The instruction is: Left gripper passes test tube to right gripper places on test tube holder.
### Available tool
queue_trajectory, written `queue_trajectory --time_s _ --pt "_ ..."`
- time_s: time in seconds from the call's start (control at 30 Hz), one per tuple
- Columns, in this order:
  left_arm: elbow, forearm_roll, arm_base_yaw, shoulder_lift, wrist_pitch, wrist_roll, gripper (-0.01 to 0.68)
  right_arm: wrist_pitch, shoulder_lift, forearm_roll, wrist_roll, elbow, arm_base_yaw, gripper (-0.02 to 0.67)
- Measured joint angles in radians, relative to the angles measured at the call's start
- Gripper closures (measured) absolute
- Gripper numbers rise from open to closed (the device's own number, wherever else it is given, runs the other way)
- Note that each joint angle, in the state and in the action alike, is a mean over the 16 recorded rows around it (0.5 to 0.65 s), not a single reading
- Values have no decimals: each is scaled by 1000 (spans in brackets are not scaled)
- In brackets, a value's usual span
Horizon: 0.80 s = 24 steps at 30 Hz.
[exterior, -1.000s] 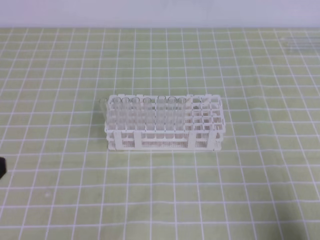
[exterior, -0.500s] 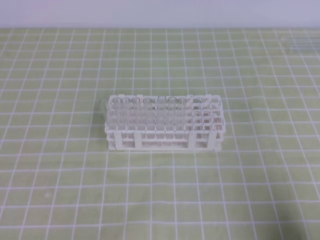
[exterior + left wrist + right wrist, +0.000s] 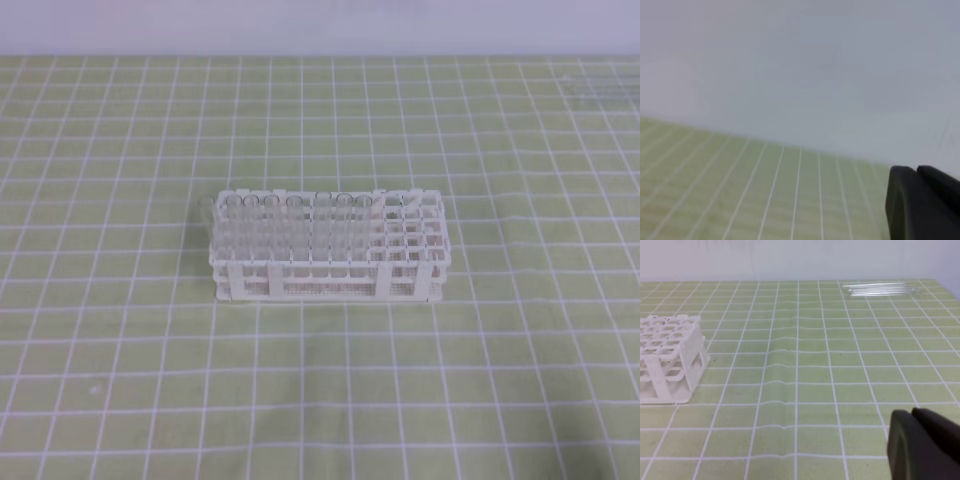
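Note:
The white test tube holder (image 3: 330, 283) stands at the middle of the green grid mat, with several clear tubes upright in its left and middle holes. Its right end (image 3: 670, 365) shows at the left of the right wrist view. A bunch of loose clear test tubes (image 3: 885, 288) lies on the mat at the far right, faintly seen from above (image 3: 600, 87). Neither gripper appears in the exterior high view. Each wrist view shows two black fingers in its lower right corner, the left gripper's fingers (image 3: 920, 207) and the right gripper's fingers (image 3: 922, 445). Nothing shows against either.
A pale wall (image 3: 320, 25) runs along the far edge of the mat. The left wrist view faces that wall (image 3: 790, 65) over bare mat (image 3: 740, 190). Open mat (image 3: 805, 370) lies between the rack and the loose tubes.
A black part at the left edge of the exterior high view a second ago has gone out of view. The rack and the tubes have not moved.

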Motion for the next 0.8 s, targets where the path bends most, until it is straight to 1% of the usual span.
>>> queue_trajectory --time_s 0.17,0.33,0.63,0.8 --pt "97 1 5 -9 18 -18 673 0 0 0 0 0 0 651" --pt "156 10 5 -10 62 -18 673 0 0 0 0 0 0 651" --pt "181 38 5 -28 156 -14 673 0 1 0 0 0 0 651" --pt "183 51 5 -43 179 -14 673 0 1 0 0 0 0 651"
